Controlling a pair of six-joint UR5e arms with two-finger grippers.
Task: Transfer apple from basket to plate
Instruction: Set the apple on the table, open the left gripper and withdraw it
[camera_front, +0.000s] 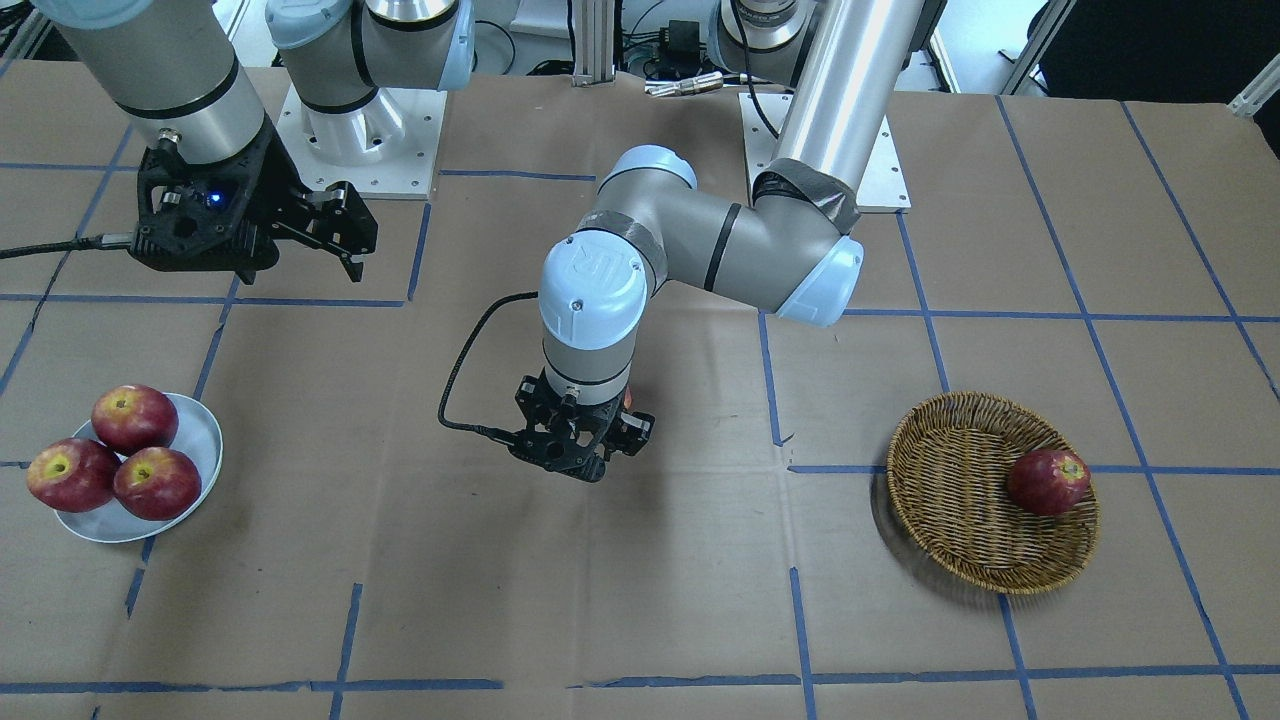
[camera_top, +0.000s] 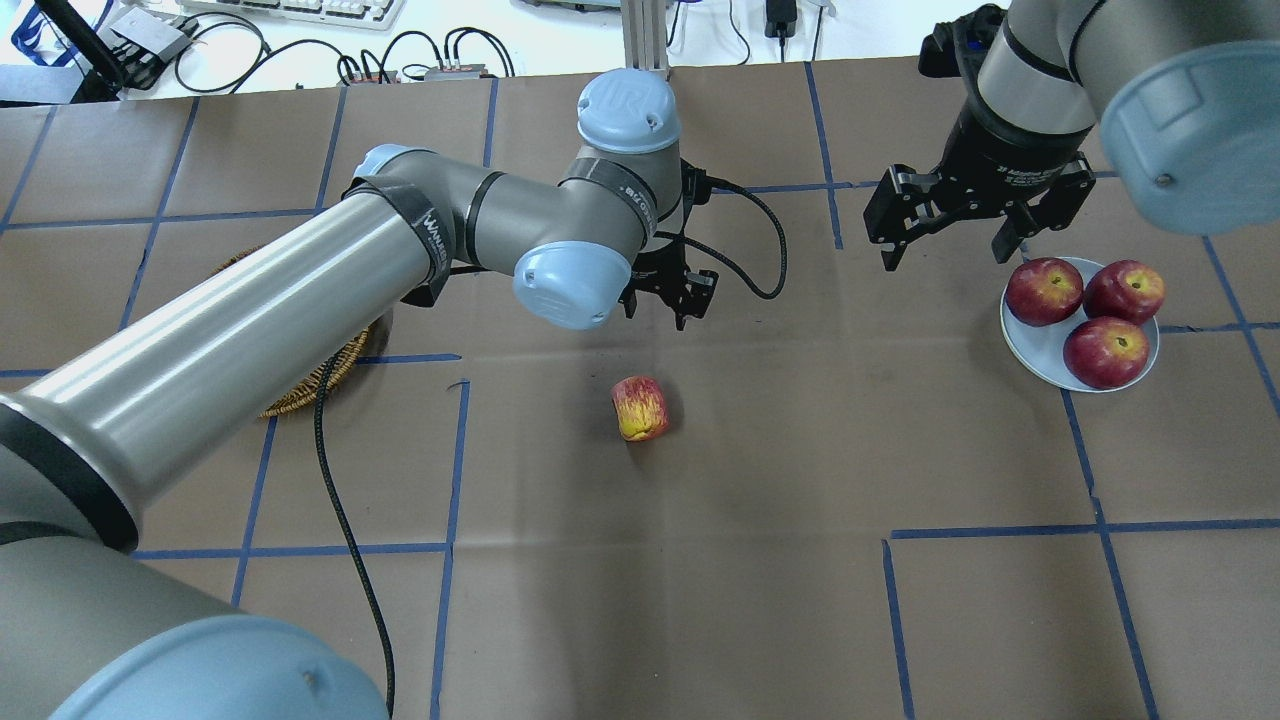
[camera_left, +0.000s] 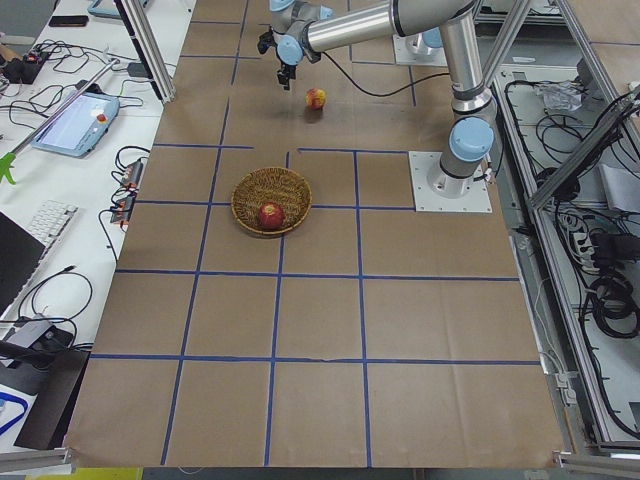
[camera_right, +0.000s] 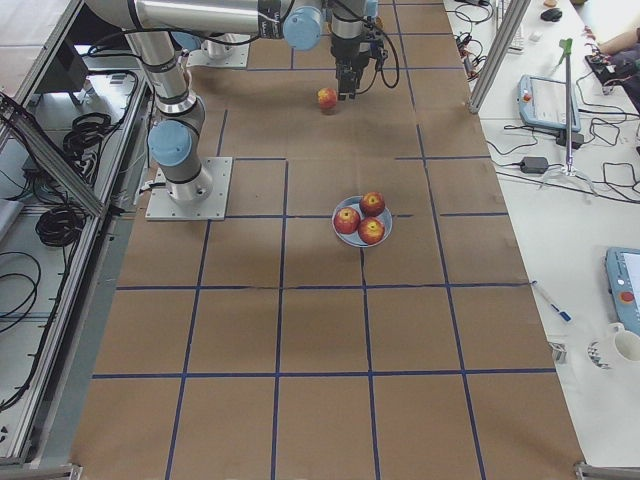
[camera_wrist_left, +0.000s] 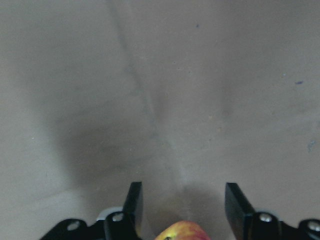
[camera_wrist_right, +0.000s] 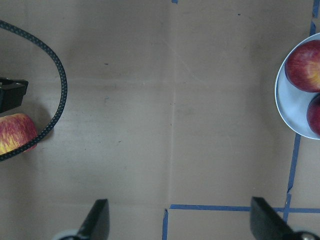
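Observation:
The apple (camera_top: 640, 408), red with yellow-orange patches, lies on the paper-covered table at mid-table, outside the basket. My left gripper (camera_top: 658, 312) is open and empty, hovering just beyond the apple. In the left wrist view the apple's top (camera_wrist_left: 182, 231) shows at the bottom edge between the spread fingers. The wicker basket (camera_front: 950, 470) holds one dark red apple (camera_front: 1048, 481). The white-grey plate (camera_top: 1040, 345) holds three dark red apples. My right gripper (camera_top: 945, 255) is open and empty, raised beside the plate.
The left arm's black cable (camera_top: 340, 500) trails over the table near the basket. The left arm hides most of the basket in the overhead view. Blue tape lines cross the brown paper.

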